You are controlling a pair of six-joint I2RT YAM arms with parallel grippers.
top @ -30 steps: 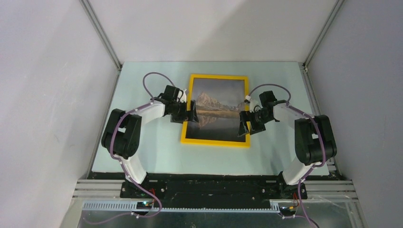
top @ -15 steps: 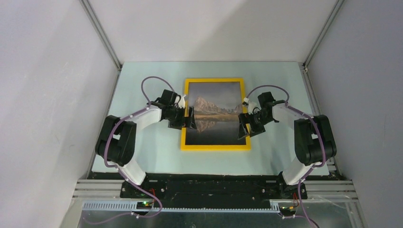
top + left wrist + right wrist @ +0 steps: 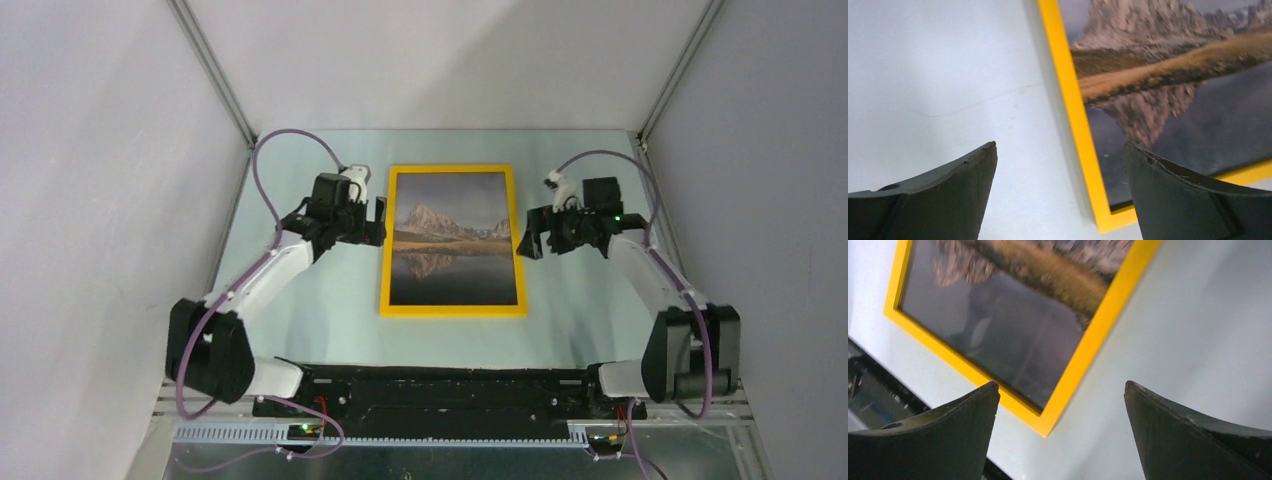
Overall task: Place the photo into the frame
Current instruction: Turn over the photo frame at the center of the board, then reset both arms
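The frame (image 3: pixel 385 240) with yellow-orange edges lies flat in the middle of the table. The photo (image 3: pixel 455 240) of a mountain mirrored in a lake lies inside it, face up. My left gripper (image 3: pixel 377 221) hangs just left of the frame's left edge, open and empty. My right gripper (image 3: pixel 530 233) hangs just right of the frame's right edge, open and empty. The left wrist view shows the frame's left edge (image 3: pixel 1073 115) and the photo (image 3: pixel 1168 90) between the open fingers (image 3: pixel 948 200). The right wrist view shows the frame's near corner (image 3: pixel 1088 350) and the photo (image 3: pixel 1013 335).
The pale table (image 3: pixel 300 310) is walled by grey panels on the left, back and right. The black base rail (image 3: pixel 450 385) runs along the near edge. Purple cables loop above both arms.
Both grippers have let go of the frame's side edges and drawn outward and up. The frame with the photo has come to rest flat and square on the table.
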